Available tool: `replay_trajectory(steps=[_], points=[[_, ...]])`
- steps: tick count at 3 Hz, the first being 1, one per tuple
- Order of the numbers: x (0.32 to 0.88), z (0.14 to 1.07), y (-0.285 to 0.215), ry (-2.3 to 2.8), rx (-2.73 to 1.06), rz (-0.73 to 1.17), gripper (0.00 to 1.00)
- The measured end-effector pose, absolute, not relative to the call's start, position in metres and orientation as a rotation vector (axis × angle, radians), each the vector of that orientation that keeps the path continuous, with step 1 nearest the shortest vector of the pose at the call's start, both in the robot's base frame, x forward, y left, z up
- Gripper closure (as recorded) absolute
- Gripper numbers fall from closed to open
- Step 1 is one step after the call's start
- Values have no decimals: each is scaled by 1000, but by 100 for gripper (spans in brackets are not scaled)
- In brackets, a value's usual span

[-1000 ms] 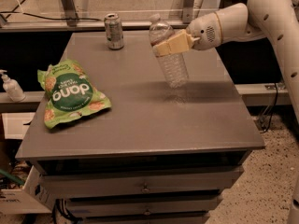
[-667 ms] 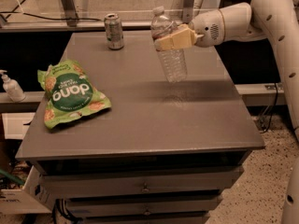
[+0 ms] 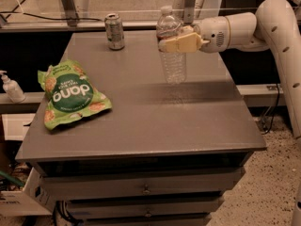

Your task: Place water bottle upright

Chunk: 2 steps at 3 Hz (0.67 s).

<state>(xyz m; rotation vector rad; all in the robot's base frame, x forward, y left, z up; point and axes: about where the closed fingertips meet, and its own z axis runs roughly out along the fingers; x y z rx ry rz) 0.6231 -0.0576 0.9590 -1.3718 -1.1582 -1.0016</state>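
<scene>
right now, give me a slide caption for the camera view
Jaws over the table's back right grip the water bottle upright; a soda can and green snack bag share the top.

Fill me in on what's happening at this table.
The robot arm reaches in from the right, and its end effector is shut on the upper part of the water bottle. It holds the bottle roughly upright, cap up, over the far right part of the table. Whether the base has touched down is not clear. A soda can stands at the back edge, and a green snack bag lies on the left side. Neither is being touched.
</scene>
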Motion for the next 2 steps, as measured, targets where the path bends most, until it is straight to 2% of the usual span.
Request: replay_trajectory(steps=[2], points=[[618,952,-68,-1148,-1221,-1100,100]])
